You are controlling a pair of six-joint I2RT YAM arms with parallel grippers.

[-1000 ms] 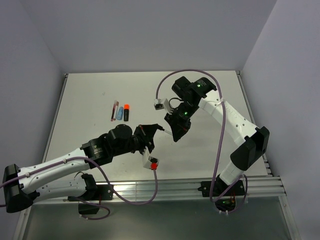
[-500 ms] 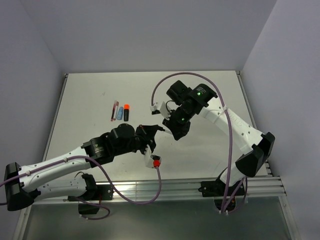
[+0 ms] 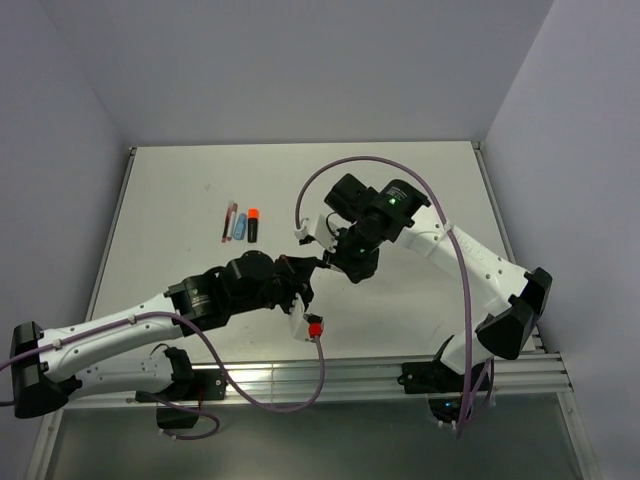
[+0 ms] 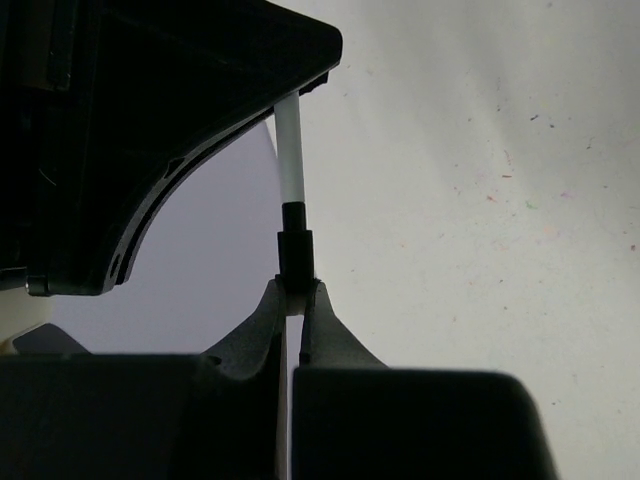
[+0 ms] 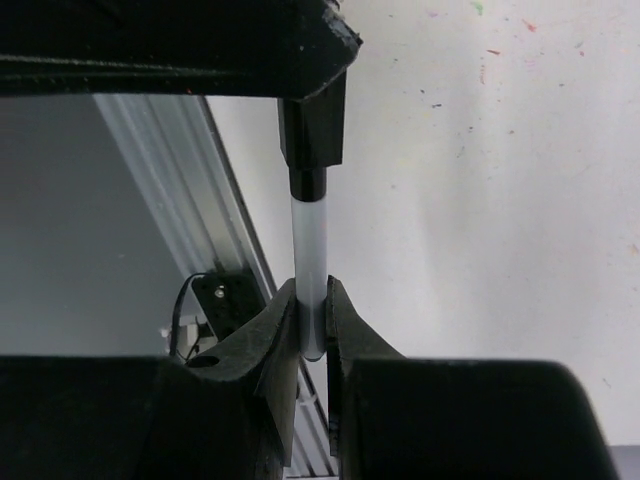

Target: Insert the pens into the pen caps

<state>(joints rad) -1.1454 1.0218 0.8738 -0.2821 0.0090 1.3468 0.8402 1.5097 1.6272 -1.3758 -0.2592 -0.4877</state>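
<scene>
**White pen and black cap joined above counter**

The left pincer (image 4: pixel 297 297) was pinched on the black cap (image 4: pixel 296 248). The right pincer (image 5: pixel 311 305) was pinched on the white pen (image 5: pixel 308 235), whose end sat in that cap. Both met above mid-counter (image 3: pixel 420 180). The other pens (image 3: pixel 240 223) lay side by side at the rear left.

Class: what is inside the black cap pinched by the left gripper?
One end of the white pen enters the black cap. Its tip, and how deep it sits, the cap hides.
</scene>
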